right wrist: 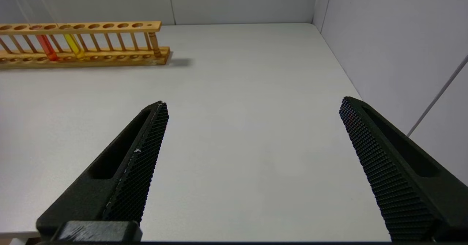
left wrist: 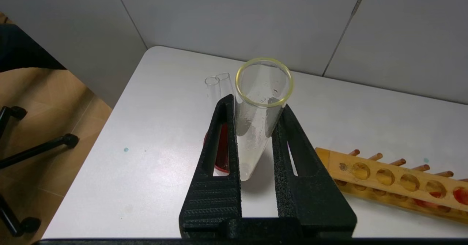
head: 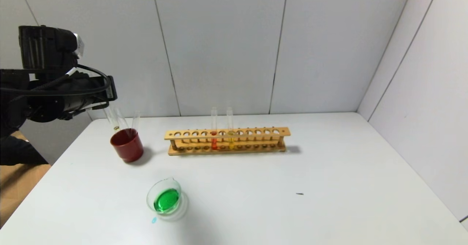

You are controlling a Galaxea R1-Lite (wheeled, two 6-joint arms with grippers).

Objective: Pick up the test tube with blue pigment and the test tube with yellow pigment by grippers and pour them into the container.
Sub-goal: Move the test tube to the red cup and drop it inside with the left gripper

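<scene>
My left gripper (left wrist: 256,102) is shut on an empty clear test tube (left wrist: 261,91) with a yellow-tinted rim. It holds the tube tilted at the dark red cup (head: 127,146) at the table's back left. The tube's bottom is not inside the cup. The container (head: 149,197), a small clear glass bowl, sits near the front and holds green liquid (head: 166,200). A test tube with yellow pigment (head: 231,139) stands in the wooden rack (head: 256,132). No tube with blue pigment is in view. My right gripper (right wrist: 253,102) hangs open over bare table, well right of the rack.
A red-orange tube (head: 214,139) stands beside the yellow one in the rack. Two empty tubes (left wrist: 218,86) lean in the red cup. A small blue drop (head: 154,220) lies by the bowl. Grey walls close the back and right.
</scene>
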